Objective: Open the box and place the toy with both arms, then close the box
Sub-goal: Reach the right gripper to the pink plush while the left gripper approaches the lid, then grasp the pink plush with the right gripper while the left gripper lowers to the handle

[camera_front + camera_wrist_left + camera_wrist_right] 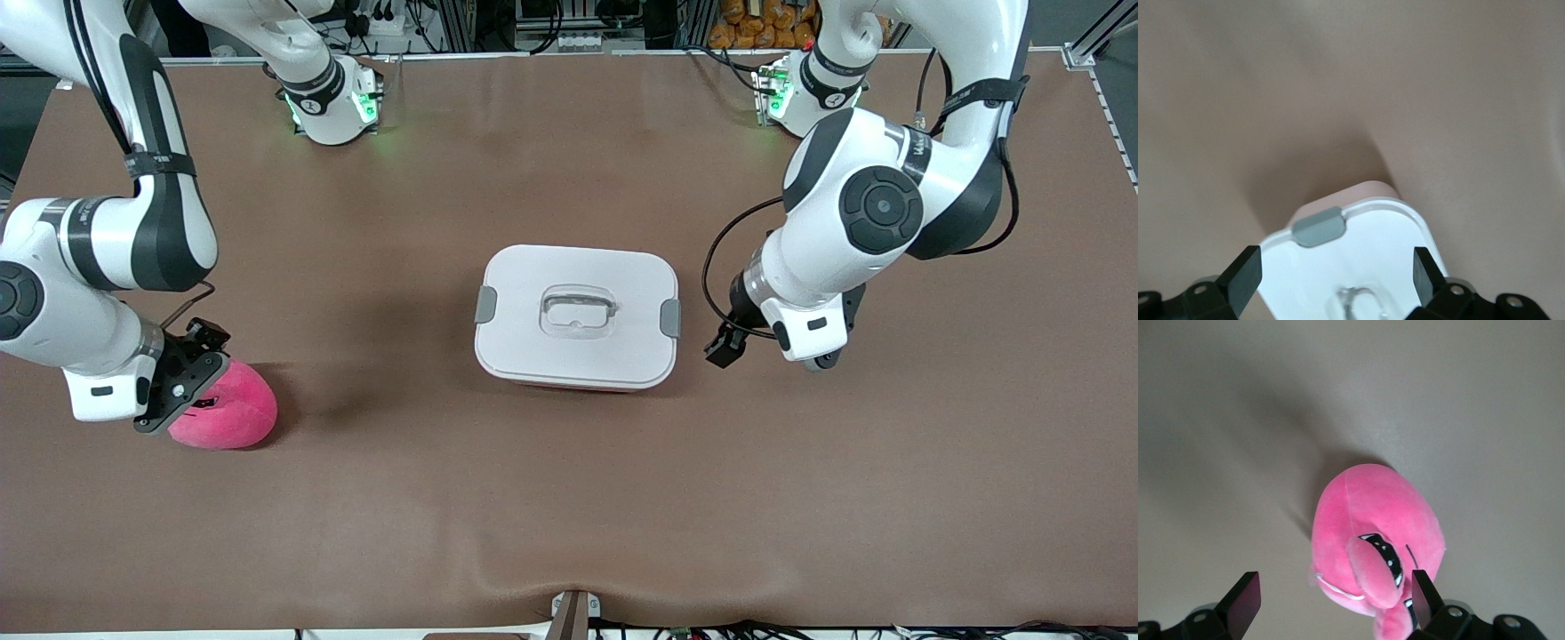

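The box [569, 351] stands shut mid-table, with a white lid, a grey clip [670, 317] on each end and a clear handle [578, 311] on top. My left gripper [727, 345] is high above the box's end toward the left arm's end, open and empty. In the left wrist view its gripper [1336, 280] faces the lid [1365, 247] and the grey clip [1318, 227] at that end. The hot-pink toy [227, 411] lies on the table toward the right arm's end. My right gripper [178, 396] is open just over it. In the right wrist view the gripper [1335, 600] frames the toy [1371, 520], untouched.
The brown table cloth [569, 498] has a wrinkle near its edge closest to the camera. The arms' green-lit bases [342, 107] stand along the table's edge farthest from the camera. A small bracket [573, 613] sits at the near edge.
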Robot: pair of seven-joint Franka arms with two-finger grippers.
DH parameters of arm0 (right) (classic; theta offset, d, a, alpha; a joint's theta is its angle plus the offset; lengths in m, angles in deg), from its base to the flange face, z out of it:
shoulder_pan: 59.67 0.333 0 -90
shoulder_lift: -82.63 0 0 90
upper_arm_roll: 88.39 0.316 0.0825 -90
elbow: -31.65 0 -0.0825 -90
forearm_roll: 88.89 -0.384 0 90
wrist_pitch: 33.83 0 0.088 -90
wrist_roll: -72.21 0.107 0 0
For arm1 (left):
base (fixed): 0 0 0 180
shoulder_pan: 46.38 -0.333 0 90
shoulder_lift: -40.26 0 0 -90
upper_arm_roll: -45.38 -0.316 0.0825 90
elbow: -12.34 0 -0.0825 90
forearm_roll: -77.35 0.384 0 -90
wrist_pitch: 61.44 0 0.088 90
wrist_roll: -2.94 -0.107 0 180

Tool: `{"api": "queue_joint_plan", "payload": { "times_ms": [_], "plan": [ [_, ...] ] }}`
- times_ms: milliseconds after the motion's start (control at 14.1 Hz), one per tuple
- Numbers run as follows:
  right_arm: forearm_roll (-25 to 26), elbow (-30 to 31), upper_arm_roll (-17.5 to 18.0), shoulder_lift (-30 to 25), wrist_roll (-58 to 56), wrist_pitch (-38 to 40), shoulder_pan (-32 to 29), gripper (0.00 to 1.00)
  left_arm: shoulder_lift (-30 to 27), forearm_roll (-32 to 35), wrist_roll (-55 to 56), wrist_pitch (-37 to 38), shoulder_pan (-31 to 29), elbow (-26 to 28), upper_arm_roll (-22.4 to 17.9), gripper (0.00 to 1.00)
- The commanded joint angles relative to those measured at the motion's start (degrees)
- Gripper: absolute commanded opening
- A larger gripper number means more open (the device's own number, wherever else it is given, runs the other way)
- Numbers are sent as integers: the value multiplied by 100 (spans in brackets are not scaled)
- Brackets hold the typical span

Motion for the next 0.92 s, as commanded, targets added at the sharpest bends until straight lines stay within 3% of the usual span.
{"api": "queue_joint_plan", "payload": {
  "times_ms": [0,284,782,853],
  "plan": [
    [151,118,45,-9,-896,-319,-122,100,199,-88,560,-141,212,-265,-50,100],
    [177,240,44,246,-2075,-820,-359,100,481,-96,1536,-176,362,-574,-50,100],
    [186,548,44,290,-2156,-1076,-386,100,806,-88,2731,-703,845,-574,-59,100],
    [177,548,44,308,-2148,-1085,-386,52,842,-79,2855,-713,959,-574,-59,100]
  ]
}}
